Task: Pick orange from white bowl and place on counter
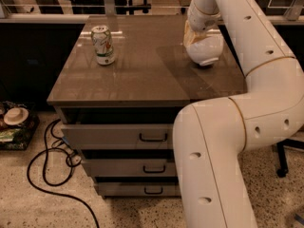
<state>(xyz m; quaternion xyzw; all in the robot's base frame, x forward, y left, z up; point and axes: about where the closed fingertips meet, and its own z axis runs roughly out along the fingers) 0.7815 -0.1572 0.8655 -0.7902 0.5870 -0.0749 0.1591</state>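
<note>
The white bowl [207, 51] is tipped on the right side of the grey-brown counter [142, 75]. My gripper [196, 31] comes down from above, right over the bowl's left rim, and the wrist covers it. A dull orange patch [188, 35] shows at that rim under the wrist; I cannot tell whether it is the orange. The rest of the bowl's inside is hidden by the arm.
A green and white soda can [103, 45] stands upright at the counter's back left. My white arm [247, 103] curves along the counter's right side. Three drawers with black handles [153, 137] are below. A black cable [47, 170] and some clutter [14, 122] lie on the floor at left.
</note>
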